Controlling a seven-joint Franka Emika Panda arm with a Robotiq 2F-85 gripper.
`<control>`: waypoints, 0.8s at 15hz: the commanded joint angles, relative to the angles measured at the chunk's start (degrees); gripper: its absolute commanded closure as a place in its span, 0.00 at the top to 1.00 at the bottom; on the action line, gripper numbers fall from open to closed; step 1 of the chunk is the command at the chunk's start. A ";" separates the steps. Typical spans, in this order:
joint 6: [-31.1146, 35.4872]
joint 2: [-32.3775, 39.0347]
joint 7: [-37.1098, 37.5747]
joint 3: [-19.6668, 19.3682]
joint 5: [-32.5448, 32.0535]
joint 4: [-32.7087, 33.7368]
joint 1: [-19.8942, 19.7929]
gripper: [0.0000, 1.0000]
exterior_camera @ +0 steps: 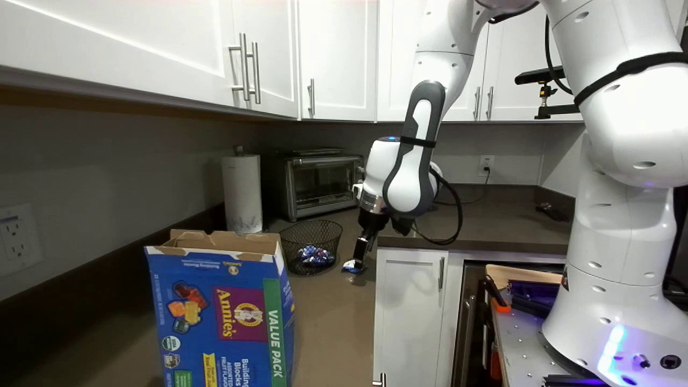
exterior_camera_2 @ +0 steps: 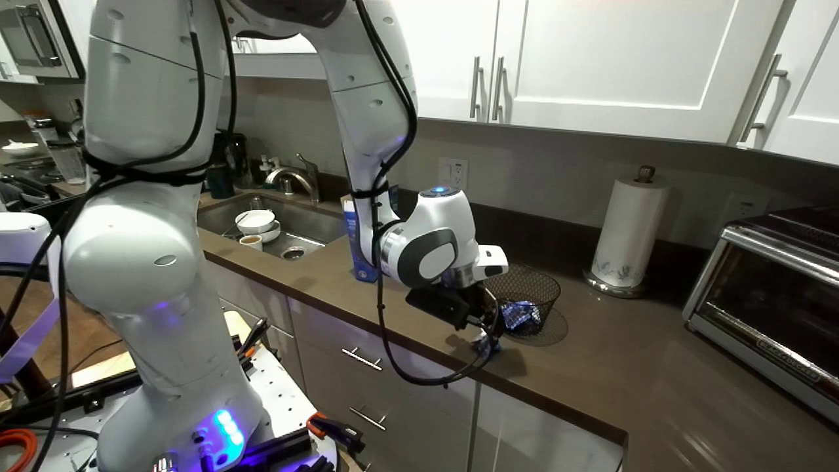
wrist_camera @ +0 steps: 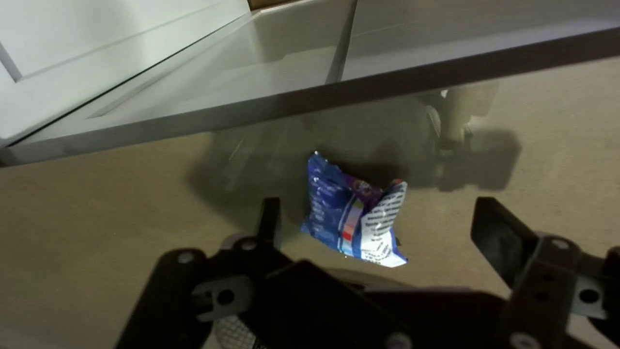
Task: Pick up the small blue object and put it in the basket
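Five things along desk (exterior_camera: 333, 328), left to right in exterior view: blue snack box (exterior_camera: 226, 306) near; paper towel roll (exterior_camera: 242, 193) beyond it; wire basket (exterior_camera: 293, 251) with shiny wrapped pieces (exterior_camera: 316, 256) inside; toaster oven (exterior_camera: 322, 185) farther back; small blue packet (exterior_camera: 351, 266) just right of basket, close to desk edge. End effector (wrist_camera: 379, 218) points down at packet, fingers (wrist_camera: 503, 242) spread wide. Wrist view: packet on desk, shows between both fingers, touching neither; gap each side, narrower at left. Whether fingertips reach down around packet or stop above it, cannot tell.
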 commanded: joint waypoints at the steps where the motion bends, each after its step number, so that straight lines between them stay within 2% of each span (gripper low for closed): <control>1: 0.53 3.73 -3.24 2.25 1.33 3.54 -2.46 1.00; 2: 0.35 4.30 -3.37 2.68 1.25 4.23 -2.90 0.92; 4: 0.24 5.51 -3.70 3.19 1.13 5.48 -3.58 0.67; 5: 0.07 5.82 -3.82 3.25 1.12 5.86 -3.65 0.58; 9: -0.34 6.51 -4.21 3.17 1.02 6.89 -4.01 0.33; 12: -2.05 4.59 -3.75 0.93 1.26 6.03 -1.62 0.15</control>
